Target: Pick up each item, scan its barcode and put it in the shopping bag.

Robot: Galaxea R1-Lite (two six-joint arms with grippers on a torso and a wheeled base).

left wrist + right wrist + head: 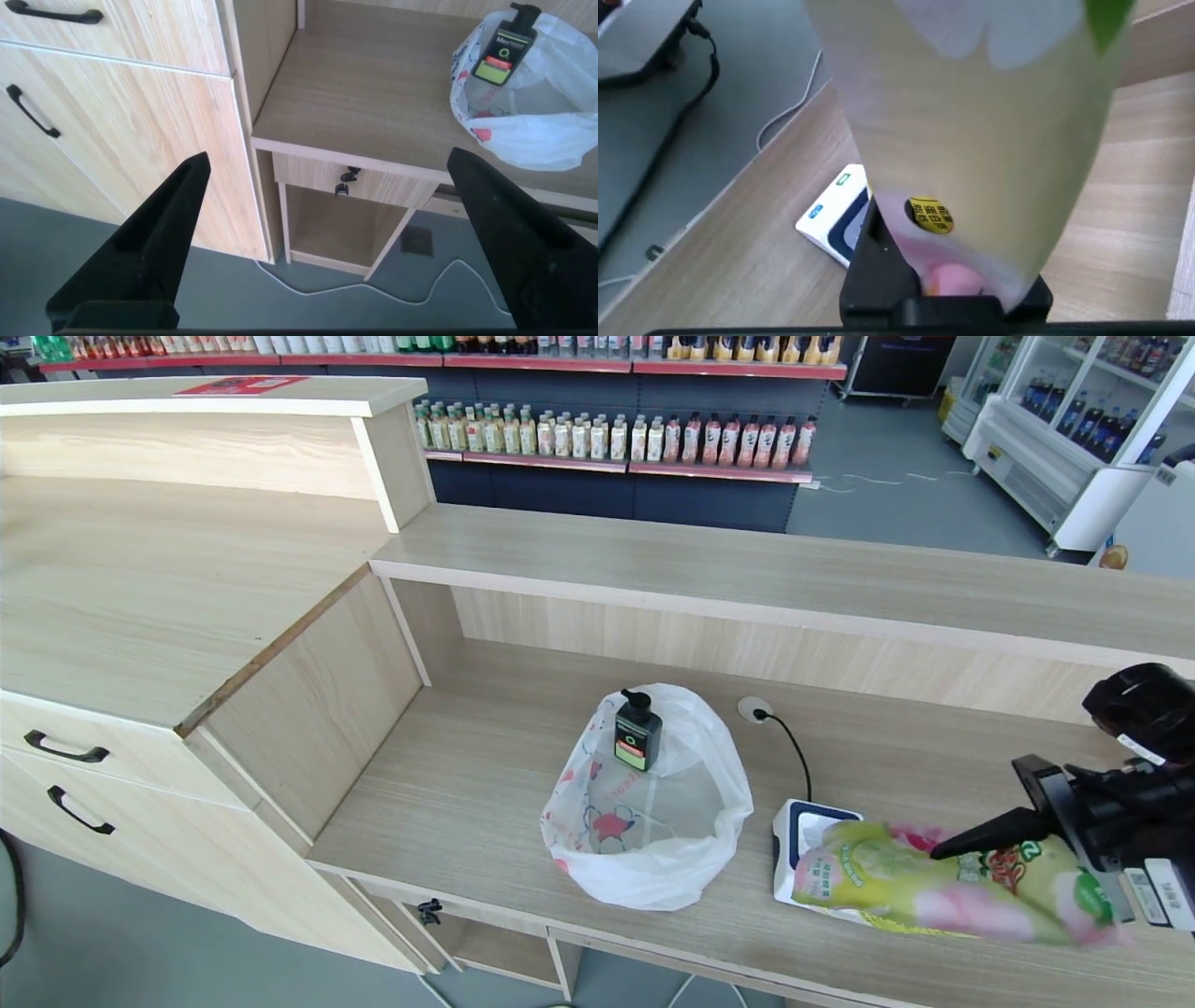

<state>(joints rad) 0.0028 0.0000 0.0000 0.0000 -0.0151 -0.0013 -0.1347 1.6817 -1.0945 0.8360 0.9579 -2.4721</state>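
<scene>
A green and pink snack bag lies flat just above the blue-and-white barcode scanner, with my right gripper shut on it; one black finger shows on top. In the right wrist view the snack bag hangs over the scanner. The white plastic shopping bag stands open at mid-counter with a black pump bottle upright inside. My left gripper hangs open below the counter's front edge, left of the shopping bag.
A black cable runs from the scanner to a grommet at the back of the counter. A raised shelf borders the rear. A taller cabinet with drawers stands on the left. A small drawer with a key sits under the counter.
</scene>
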